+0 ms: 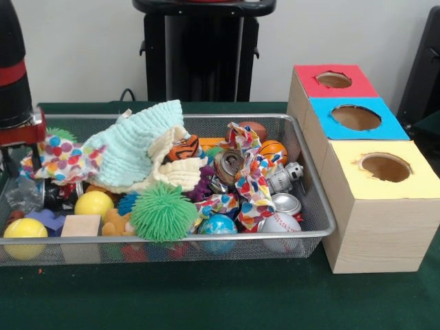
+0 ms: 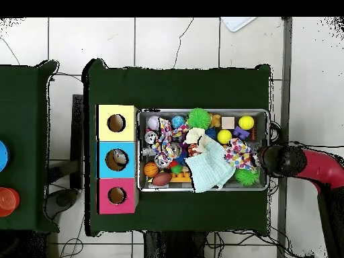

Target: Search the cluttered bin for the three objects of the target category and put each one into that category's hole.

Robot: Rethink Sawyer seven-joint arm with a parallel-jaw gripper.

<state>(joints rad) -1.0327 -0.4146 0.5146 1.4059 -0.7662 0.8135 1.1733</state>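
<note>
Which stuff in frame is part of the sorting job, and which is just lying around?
Job: wire bin, toys, red box, blue box, yellow box, arm.
Lying about: side table, its blue disc and red disc, floor cable.

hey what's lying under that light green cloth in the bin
The light green cloth drapes over a cream cloth, with an orange tiger-striped toy poking out at its edge. Whatever lies beneath the middle of the cloths is covered and cannot be seen.
</note>
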